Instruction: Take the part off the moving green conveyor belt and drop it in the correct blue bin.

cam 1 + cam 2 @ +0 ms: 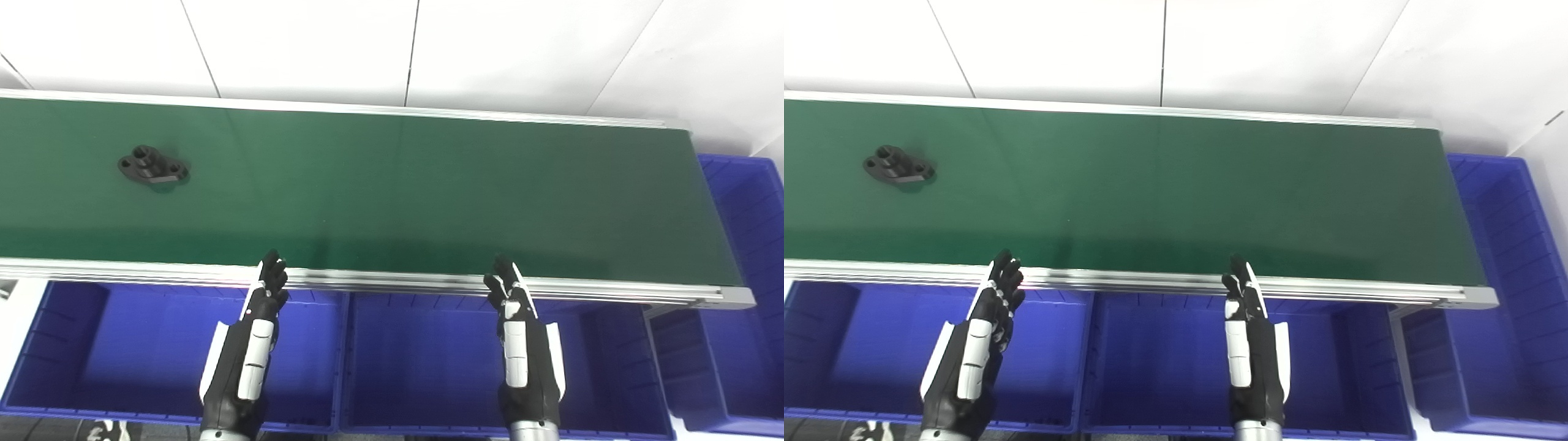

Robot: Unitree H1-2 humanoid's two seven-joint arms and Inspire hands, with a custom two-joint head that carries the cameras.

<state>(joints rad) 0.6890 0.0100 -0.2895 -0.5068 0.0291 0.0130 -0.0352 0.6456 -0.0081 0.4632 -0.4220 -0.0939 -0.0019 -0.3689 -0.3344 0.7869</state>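
Left eye view: black flanged part [152, 166] lying flat on green conveyor belt [392, 196], near the belt's left end, roughly midway between far and near edges, raised hub pointing up with a hole in each ear. Nothing touching it. Silver rail [380, 280] running along the belt's near edge. Left hand [266, 300] raised over the left blue bin [73, 343], fingertips reaching just to the near rail, fingers extended and a little apart, holding nothing; well apart from the part, which sits farther left and toward the belt's middle. Right hand [511, 300] likewise upright over the middle blue bin [429, 355], fingertips at the near rail, fingers loosely extended, empty. Third blue bin [750, 257] wrapped around the belt's right end. Both bins below the near edge showing bare blue floors. White panelled wall [392, 49] behind the belt's far edge.
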